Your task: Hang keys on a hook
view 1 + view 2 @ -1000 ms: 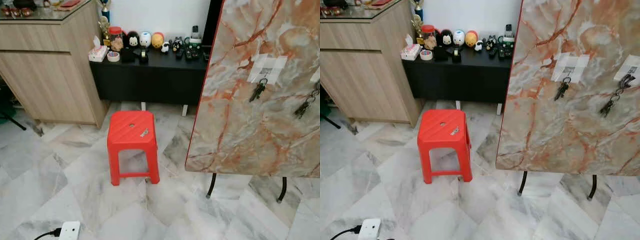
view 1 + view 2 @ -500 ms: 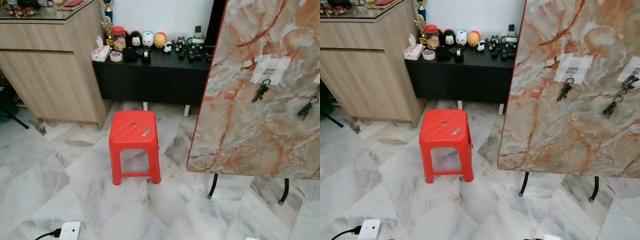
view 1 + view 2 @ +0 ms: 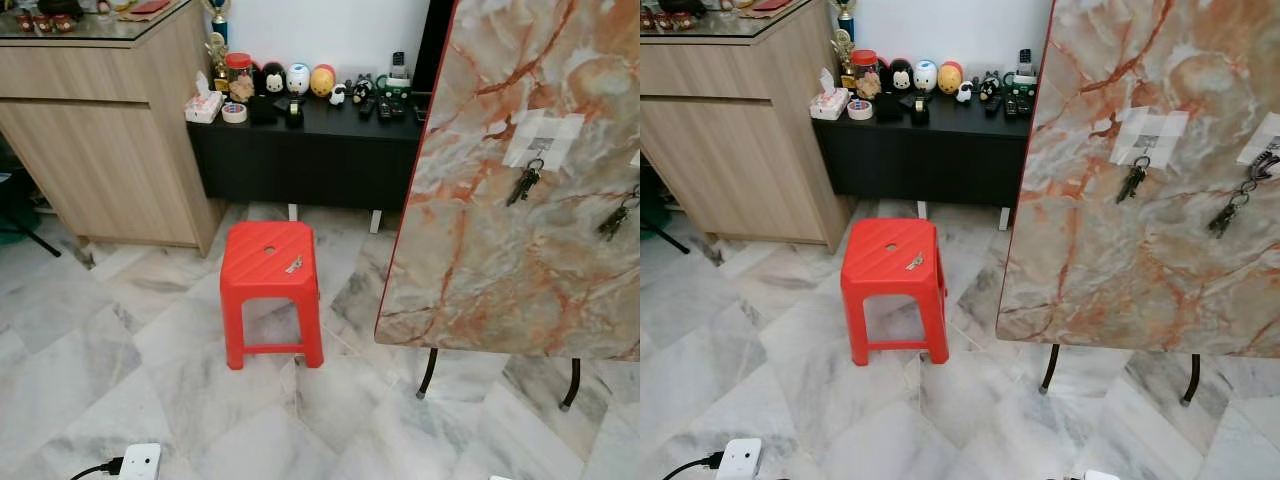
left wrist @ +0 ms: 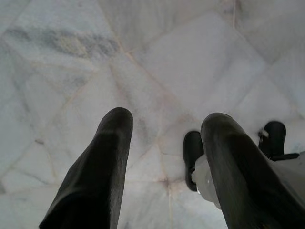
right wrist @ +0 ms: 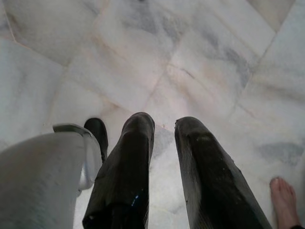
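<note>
A small bunch of keys (image 3: 293, 264) lies on top of the red plastic stool (image 3: 262, 282) on the marble floor. To its right stands an upright marble-patterned board (image 3: 500, 250) with taped hooks; a dark key bunch (image 3: 522, 185) hangs from one hook (image 3: 541, 141), and another bunch (image 3: 616, 217) hangs at the board's right edge. My left gripper (image 4: 167, 125) hangs over the floor, open and holding nothing. In the right wrist view, my right gripper (image 5: 164, 123) also points at the floor, its fingers a narrow gap apart with nothing between them.
A black low cabinet (image 3: 310, 160) with figurines stands against the back wall, a wooden cabinet (image 3: 100, 150) to its left. A white power strip (image 3: 138, 461) lies on the floor near me. The board rests on thin black legs (image 3: 427, 372). A person's bare foot (image 5: 284, 200) is near my right gripper.
The whole picture has shifted slightly, so the camera has moved. The stool, the keys and the board stay where they were.
</note>
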Robot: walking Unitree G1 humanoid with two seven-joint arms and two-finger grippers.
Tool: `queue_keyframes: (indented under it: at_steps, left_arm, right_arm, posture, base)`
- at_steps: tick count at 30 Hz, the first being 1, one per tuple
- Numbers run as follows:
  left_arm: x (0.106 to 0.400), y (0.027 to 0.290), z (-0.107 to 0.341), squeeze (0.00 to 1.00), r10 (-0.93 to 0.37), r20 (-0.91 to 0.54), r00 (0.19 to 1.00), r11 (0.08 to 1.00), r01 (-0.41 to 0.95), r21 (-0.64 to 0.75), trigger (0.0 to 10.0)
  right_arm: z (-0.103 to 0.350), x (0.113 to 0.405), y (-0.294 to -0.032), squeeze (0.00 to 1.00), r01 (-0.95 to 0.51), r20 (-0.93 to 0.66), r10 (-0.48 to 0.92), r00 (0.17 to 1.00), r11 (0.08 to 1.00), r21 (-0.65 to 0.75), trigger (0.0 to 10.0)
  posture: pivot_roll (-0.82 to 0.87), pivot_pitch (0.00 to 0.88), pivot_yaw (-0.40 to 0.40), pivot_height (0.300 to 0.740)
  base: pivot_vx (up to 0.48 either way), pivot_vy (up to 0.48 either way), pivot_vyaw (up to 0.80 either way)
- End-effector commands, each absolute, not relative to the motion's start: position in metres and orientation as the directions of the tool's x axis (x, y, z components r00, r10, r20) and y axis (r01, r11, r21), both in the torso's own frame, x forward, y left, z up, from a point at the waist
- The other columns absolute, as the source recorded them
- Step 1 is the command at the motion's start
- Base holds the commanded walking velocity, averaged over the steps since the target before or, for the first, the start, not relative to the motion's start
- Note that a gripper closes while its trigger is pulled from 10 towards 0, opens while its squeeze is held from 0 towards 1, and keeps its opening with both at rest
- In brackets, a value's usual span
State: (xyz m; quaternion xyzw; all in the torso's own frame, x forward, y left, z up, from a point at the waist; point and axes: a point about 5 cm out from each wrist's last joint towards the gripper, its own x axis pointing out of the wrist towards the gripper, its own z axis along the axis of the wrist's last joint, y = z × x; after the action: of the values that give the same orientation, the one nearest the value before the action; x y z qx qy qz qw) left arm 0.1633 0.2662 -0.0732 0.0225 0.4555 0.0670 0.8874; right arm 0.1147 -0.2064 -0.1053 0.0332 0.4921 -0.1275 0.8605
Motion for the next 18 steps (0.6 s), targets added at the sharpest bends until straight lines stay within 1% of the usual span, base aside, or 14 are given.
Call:
queue_keyframes:
  at_steps: [1, 5, 18]
  left_arm:
    - [0.156, 0.268, -0.076, 0.00, 0.144, -0.821, 0.553, 0.989, -0.105, 0.103, 10.0]
    - [0.156, 0.268, -0.076, 0.00, 0.144, -0.820, 0.554, 0.989, -0.107, 0.101, 10.0]
    - [0.156, 0.269, -0.075, 0.00, 0.146, -0.821, 0.552, 0.989, -0.107, 0.105, 10.0]
  right_arm:
    - [-0.107, 0.115, -0.197, 0.00, 0.248, -0.859, -0.169, 0.483, 0.967, -0.051, 10.0]
    - [-0.107, 0.118, -0.187, 0.00, 0.200, -0.860, -0.137, 0.492, 0.979, -0.042, 10.0]
    - [-0.106, 0.123, -0.182, 0.00, 0.188, -0.857, -0.122, 0.500, 0.982, -0.030, 10.0]
  posture:
    - [0.05, 0.000, -0.032, 0.740]
    - [0.06, 0.000, -0.033, 0.740]
    - [0.06, 0.000, -0.029, 0.740]
  base:
    - [0.000, 0.371, 0.00]
    - [0.000, 0.370, 0.00]
    - [0.000, 0.379, 0.00]
